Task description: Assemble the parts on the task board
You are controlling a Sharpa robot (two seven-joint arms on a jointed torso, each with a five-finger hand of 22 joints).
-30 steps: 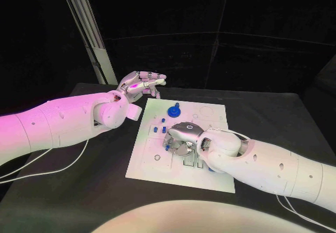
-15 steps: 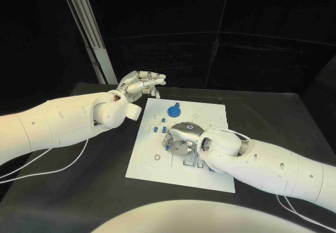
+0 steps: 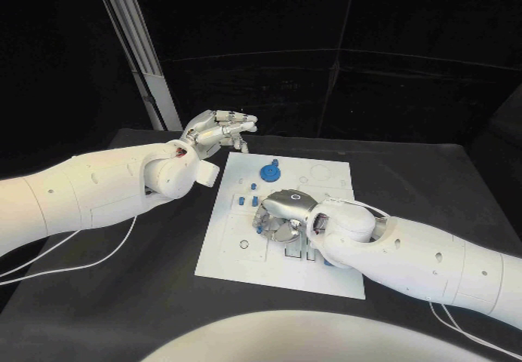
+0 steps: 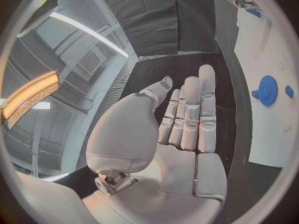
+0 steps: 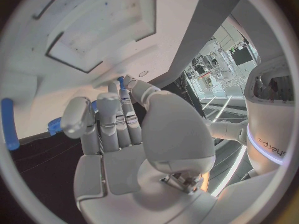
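While the head view looks down, the task board (image 3: 285,226) lies mid-table; the right hand (image 3: 285,215) hovers low over its middle, fingers bent, and whether it holds a part I cannot tell. The left hand (image 3: 221,130) hangs beyond the board's far corner, fingers loosely curled, holding nothing. A blue gear (image 3: 270,173) sits near the far edge.

Left wrist view: fingers (image 4: 190,117) extended together, palm bare; gear (image 4: 268,89) on the board.

Right wrist view: a blue peg (image 5: 122,83) stands at the fingertips (image 5: 112,104), grip unclear.

Handling, judged: parts small, light, rigid, smooth; pinch at sides.
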